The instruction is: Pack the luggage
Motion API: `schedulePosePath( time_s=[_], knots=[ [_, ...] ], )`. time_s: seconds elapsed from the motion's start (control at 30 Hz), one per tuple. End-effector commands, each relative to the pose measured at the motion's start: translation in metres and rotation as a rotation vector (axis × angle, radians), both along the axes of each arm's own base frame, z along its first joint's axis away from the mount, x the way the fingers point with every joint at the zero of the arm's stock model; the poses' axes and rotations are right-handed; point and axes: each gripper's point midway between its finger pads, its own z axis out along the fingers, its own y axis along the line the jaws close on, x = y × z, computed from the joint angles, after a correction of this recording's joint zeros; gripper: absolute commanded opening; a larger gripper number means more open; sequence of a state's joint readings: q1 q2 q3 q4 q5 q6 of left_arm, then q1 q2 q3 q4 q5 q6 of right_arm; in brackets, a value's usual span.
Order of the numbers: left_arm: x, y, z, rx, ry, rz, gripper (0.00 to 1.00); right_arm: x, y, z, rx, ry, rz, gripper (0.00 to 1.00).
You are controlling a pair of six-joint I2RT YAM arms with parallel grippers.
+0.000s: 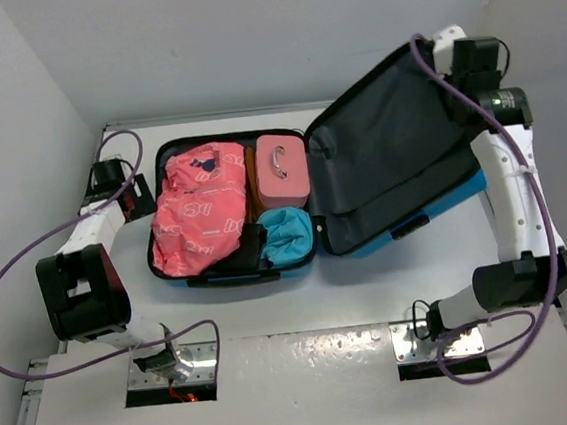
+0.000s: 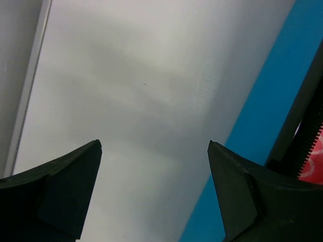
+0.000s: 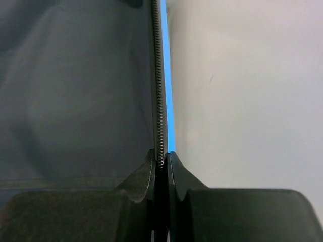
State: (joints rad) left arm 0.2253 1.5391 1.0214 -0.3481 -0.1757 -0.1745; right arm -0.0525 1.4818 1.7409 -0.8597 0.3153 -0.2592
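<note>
We are finding the luggage [image 1: 467,192] lying open on the counter [image 1: 303,306] — packed half on the left, lid [image 1: 389,162] tilting up on the right. The right claw [image 3: 162,159] is pinching the lid's zippered far rim. The left claw [image 2: 154,146] is hanging wide open — gripping nothing, just beside the luggage's left wall.
</note>
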Motion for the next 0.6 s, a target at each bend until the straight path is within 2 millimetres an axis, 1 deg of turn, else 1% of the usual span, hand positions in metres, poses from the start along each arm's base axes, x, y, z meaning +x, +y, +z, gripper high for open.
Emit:
schedulePosePath(
  time_s=[0.0,0.03,0.07,0.1,0.13,0.17,0.2,0.23,0.27,0.3,0.33,0.37,0.4,0.43,0.47,0.5,0.53,0.57],
  knots=[
    [-0.022,-0.057,-0.036,-0.137,0.095,-0.092,0.93,0.026,0.065,0.068,-0.054,-0.255,0.137,0.0],
    [-0.024,-0.067,-0.04,-0.175,0.098,-0.105,0.93,0.029,0.086,0.079,-0.115,-0.283,0.209,0.0],
    [-0.023,-0.076,-0.041,-0.204,0.09,-0.114,0.93,0.033,0.087,0.086,-0.162,-0.318,0.182,0.0],
    [-0.021,-0.095,-0.044,-0.242,0.083,-0.139,0.93,0.035,0.11,0.086,-0.18,-0.326,0.233,0.0],
    [-0.022,-0.112,-0.047,-0.292,0.093,-0.172,0.93,0.042,0.131,0.098,-0.233,-0.369,0.292,0.0],
    [-0.018,-0.124,-0.045,-0.313,0.078,-0.188,0.93,0.042,0.134,0.101,-0.265,-0.376,0.284,0.0],
    [-0.012,-0.138,-0.045,-0.354,0.057,-0.193,0.93,0.042,0.155,0.097,-0.284,-0.38,0.33,0.0],
    [-0.011,-0.163,-0.047,-0.396,0.063,-0.246,0.93,0.043,0.174,0.104,-0.326,-0.412,0.371,0.0],
    [-0.01,-0.175,-0.048,-0.419,0.06,-0.262,0.93,0.043,0.191,0.112,-0.359,-0.448,0.408,0.0],
    [-0.006,-0.19,-0.047,-0.455,0.047,-0.271,0.93,0.044,0.204,0.102,-0.41,-0.426,0.45,0.0],
    [-0.002,-0.214,-0.039,-0.493,0.034,-0.324,0.93,0.042,0.224,0.109,-0.414,-0.474,0.485,0.0],
    [-0.001,-0.224,-0.041,-0.516,0.035,-0.331,0.94,0.04,0.244,0.107,-0.451,-0.489,0.527,0.0],
    [0.006,-0.238,-0.037,-0.564,0.009,-0.325,0.94,0.042,0.254,0.111,-0.478,-0.511,0.544,0.0],
    [0.004,-0.257,-0.035,-0.609,0.01,-0.354,0.94,0.037,0.271,0.11,-0.483,-0.52,0.584,0.0],
    [0.007,-0.267,-0.035,-0.639,0.008,-0.352,0.95,0.037,0.293,0.108,-0.517,-0.532,0.628,0.0],
    [0.014,-0.279,-0.031,-0.675,-0.022,-0.361,0.95,0.037,0.3,0.104,-0.534,-0.53,0.634,0.0],
    [0.016,-0.298,-0.025,-0.734,-0.027,-0.362,0.95,0.033,0.312,0.103,-0.54,-0.536,0.661,0.0],
    [0.016,-0.311,-0.022,-0.782,-0.024,-0.382,0.95,0.033,0.329,0.082,-0.586,-0.497,0.715,0.0]
  ],
)
